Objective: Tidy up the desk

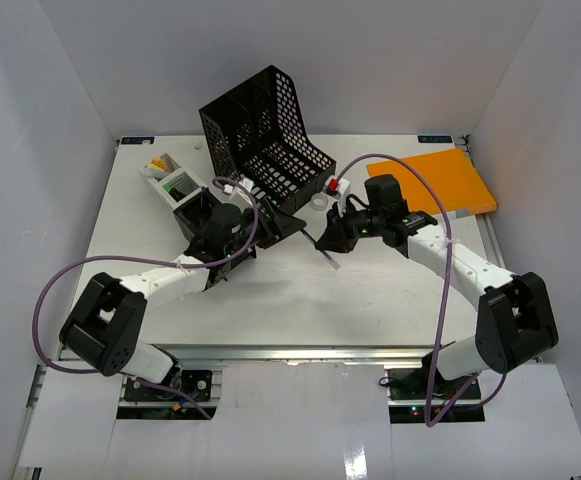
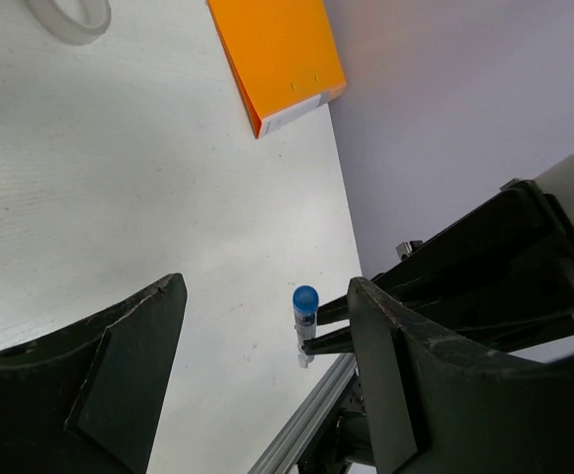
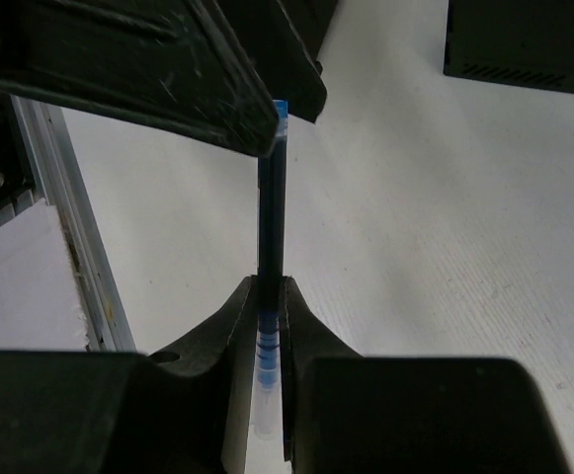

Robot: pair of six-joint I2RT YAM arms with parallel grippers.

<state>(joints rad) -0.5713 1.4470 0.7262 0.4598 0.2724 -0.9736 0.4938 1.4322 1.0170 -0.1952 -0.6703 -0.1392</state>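
On the white desk (image 1: 270, 300) both arms meet near the middle. My right gripper (image 1: 333, 240) (image 3: 270, 286) is shut on a slim dark pen (image 3: 270, 227) with a blue end (image 2: 304, 321), holding it above the desk. My left gripper (image 1: 292, 228) (image 2: 267, 286) is open. The pen's blue end sits between its two fingers, nearer the right one, and does not visibly touch either. In the right wrist view a left finger (image 3: 168, 69) covers the pen's far end.
A black mesh file rack (image 1: 265, 135) lies tilted at the back centre. An orange folder (image 1: 448, 182) (image 2: 277, 59) lies at the back right. A white organizer tray (image 1: 170, 180) sits at the back left, and a tape roll (image 1: 318, 203) sits near the rack. The metal rail (image 3: 79, 247) edges the front.
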